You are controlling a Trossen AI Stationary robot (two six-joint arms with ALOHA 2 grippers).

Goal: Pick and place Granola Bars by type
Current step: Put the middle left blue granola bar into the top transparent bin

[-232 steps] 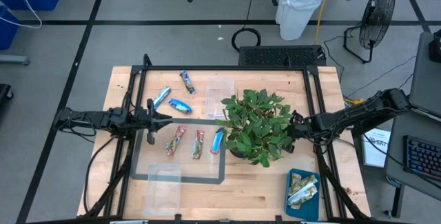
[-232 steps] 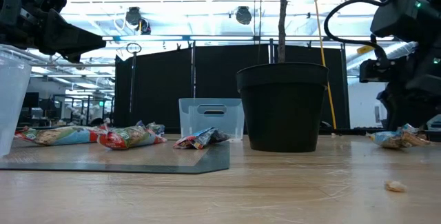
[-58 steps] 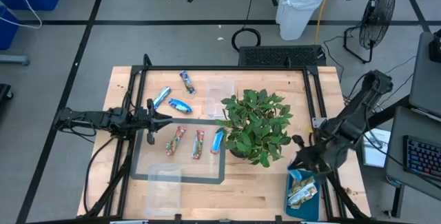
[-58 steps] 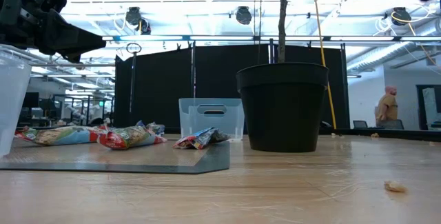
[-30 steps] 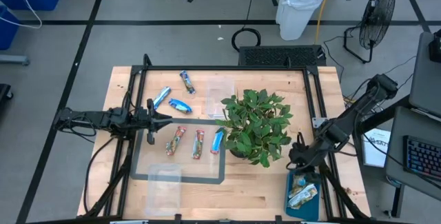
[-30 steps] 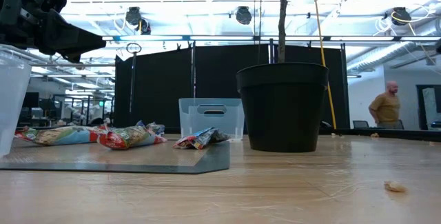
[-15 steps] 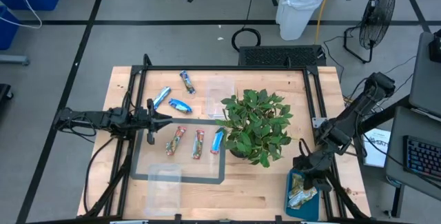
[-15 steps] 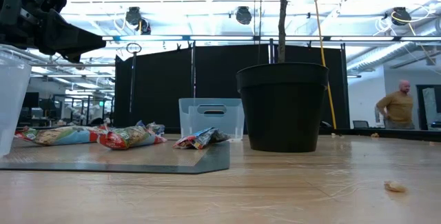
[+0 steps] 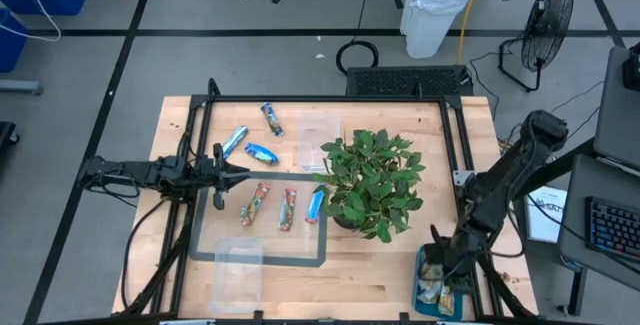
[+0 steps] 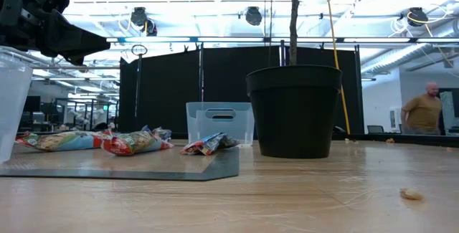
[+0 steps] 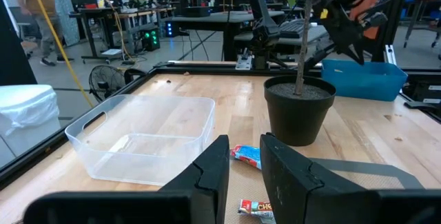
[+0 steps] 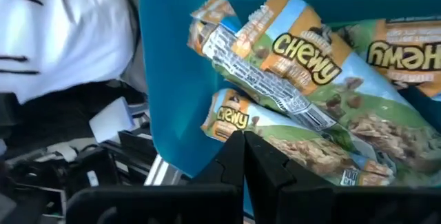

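Observation:
Several green-and-beige Granola Bars [image 12: 310, 93] lie in the teal tray [image 9: 420, 303] at the table's near right. My right gripper [image 9: 441, 263] hangs over them, tipped down, its fingers [image 12: 242, 156] shut with nothing between them. Blue bars [image 9: 262, 153] and red-and-tan bars [image 9: 256, 205] lie flat on the table's left half, partly on a grey mat [image 9: 260, 261]. My left gripper [image 9: 240, 172] waits level above that mat, slightly open [image 11: 244, 160] and empty. My right gripper points its shut fingertips [image 12: 234, 145] slanting down at the end of one green-and-beige bar [image 12: 231, 117] that lies in the tray. Whether they touch the wrapper I cannot tell.
A potted plant [image 9: 370, 180] stands mid-table between the arms, its black pot [image 10: 294, 111] tall. One clear tub [image 9: 321, 130] sits at the far side, another [image 9: 238, 265] at the near left. A person [image 10: 424, 115] stands in the room beyond.
My right gripper has gone toward the table's near edge and up over the teal tray, rolling and tipping further down as it went. It has shut.

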